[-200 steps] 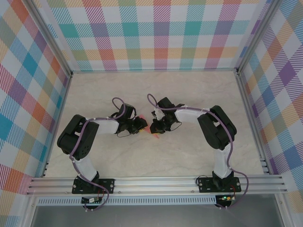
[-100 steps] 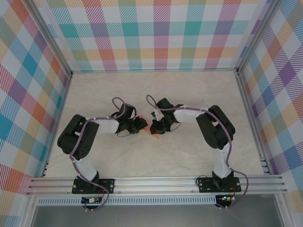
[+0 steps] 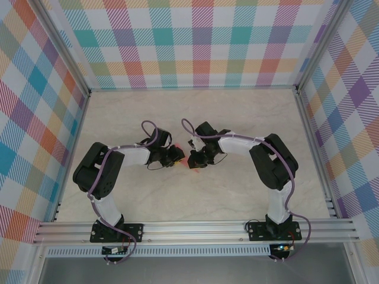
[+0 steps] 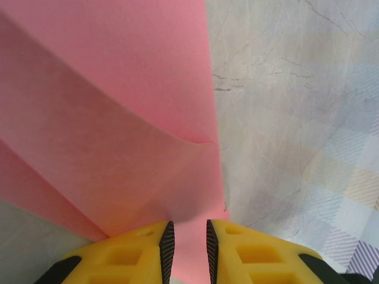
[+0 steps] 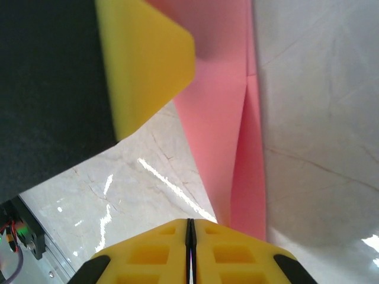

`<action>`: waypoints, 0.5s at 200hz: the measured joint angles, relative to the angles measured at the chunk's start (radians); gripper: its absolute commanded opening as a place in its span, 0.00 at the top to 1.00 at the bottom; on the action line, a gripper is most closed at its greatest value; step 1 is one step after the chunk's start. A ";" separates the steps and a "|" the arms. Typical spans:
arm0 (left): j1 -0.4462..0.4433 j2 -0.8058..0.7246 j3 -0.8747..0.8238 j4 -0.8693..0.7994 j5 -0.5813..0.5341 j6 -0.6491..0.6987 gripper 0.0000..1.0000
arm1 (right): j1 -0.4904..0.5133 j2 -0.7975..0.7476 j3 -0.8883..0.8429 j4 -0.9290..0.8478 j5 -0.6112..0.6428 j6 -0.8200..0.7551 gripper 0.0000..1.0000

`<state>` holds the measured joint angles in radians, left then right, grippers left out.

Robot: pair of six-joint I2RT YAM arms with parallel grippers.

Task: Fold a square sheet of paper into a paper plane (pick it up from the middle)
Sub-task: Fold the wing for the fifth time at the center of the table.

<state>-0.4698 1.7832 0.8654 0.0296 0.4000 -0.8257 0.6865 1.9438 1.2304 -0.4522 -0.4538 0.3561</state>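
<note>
Both arms bent at the elbow, folded inward, wrists nearly meeting at mid-desk. Left gripper pointing right, yellow fingers a narrow gap apart, open over the pink paper. Right gripper pointing left, jaws pressed flush together with only a dark seam between, beside the paper. Seen from above, left gripper and right gripper just apart.

The square sheet of paper is plain salmon-pink, paler where a folded layer overlaps. The left gripper and right gripper have bright yellow fingers with black pads. The table is cream marble with grey veins. The walls carry pastel plaid: teal, orange, purple, yellow.
</note>
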 measured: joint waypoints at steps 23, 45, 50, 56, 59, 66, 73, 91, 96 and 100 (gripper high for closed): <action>0.000 0.002 0.008 -0.012 0.000 -0.002 0.74 | 0.015 0.000 0.000 -0.021 0.016 -0.006 0.89; 0.000 0.004 0.012 -0.020 -0.001 -0.004 0.75 | 0.018 0.000 0.000 -0.038 0.043 -0.007 0.89; 0.000 0.004 0.014 -0.022 -0.001 -0.004 0.75 | 0.019 0.000 0.000 -0.041 0.051 -0.006 0.89; 0.000 0.005 0.016 -0.024 -0.002 -0.004 0.75 | 0.020 0.000 0.000 -0.044 0.058 -0.006 0.89; 0.000 0.005 0.016 -0.026 -0.001 -0.004 0.75 | 0.020 0.000 0.000 -0.047 0.064 -0.006 0.89; 0.000 0.006 0.017 -0.027 -0.001 -0.004 0.75 | 0.020 0.000 0.000 -0.050 0.074 -0.006 0.89; 0.000 0.006 0.018 -0.028 -0.001 -0.004 0.75 | 0.020 0.000 0.000 -0.053 0.084 -0.006 0.89; 0.000 0.006 0.020 -0.031 -0.002 -0.004 0.75 | 0.020 0.000 0.000 -0.061 0.106 -0.006 0.89; 0.000 0.007 0.020 -0.032 -0.002 -0.004 0.75 | 0.020 0.000 0.000 -0.061 0.109 -0.006 0.89; 0.000 0.007 0.020 -0.031 -0.002 -0.004 0.75 | 0.020 0.001 0.000 -0.062 0.111 -0.006 0.89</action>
<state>-0.4698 1.7905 0.8856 -0.0017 0.3985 -0.8295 0.7063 1.9446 1.2304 -0.5140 -0.3424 0.3496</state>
